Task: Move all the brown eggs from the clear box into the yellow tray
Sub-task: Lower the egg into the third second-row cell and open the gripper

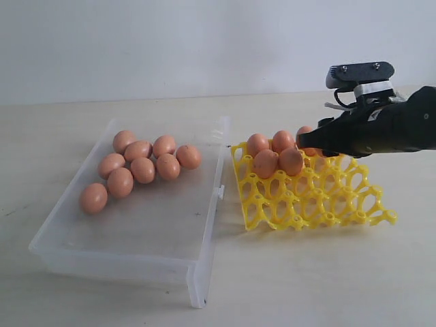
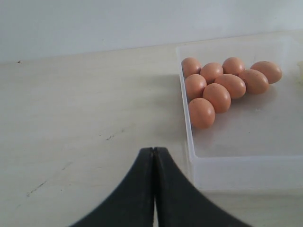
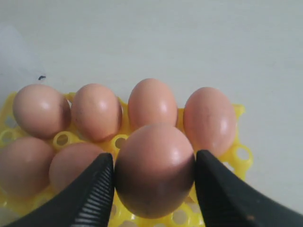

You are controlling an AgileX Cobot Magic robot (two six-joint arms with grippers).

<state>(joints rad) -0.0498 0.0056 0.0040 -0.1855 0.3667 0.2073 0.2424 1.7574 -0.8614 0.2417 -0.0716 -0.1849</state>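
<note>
Nearest in the exterior view, the clear box [image 1: 116, 262] fills the lower left of the frame, with its white clasp [image 1: 221, 192] on the right-hand long edge. Nine brown eggs [image 1: 142, 169] lie bunched and touching in its far left part, likely because nothing on the flat floor keeps them apart. The left pincer [image 2: 154, 150] hangs over bare table just outside the box, its jaws together and empty, apparently parked out of the way.

Further back at centre right, the yellow tray [image 1: 327, 204] sits just beside the box. Six eggs are seated in its far left cups, four in the farthest row and two in the next, so the nearer cups remain free for an arm coming from the right edge.

There the right pincer [image 3: 154, 158] stands wide but clamped on one brown egg [image 3: 154, 189], pads [image 3: 94, 189] against both flanks. It holds the egg over the second row beside the two seated eggs; whether the egg already rests in a cup I cannot tell
</note>
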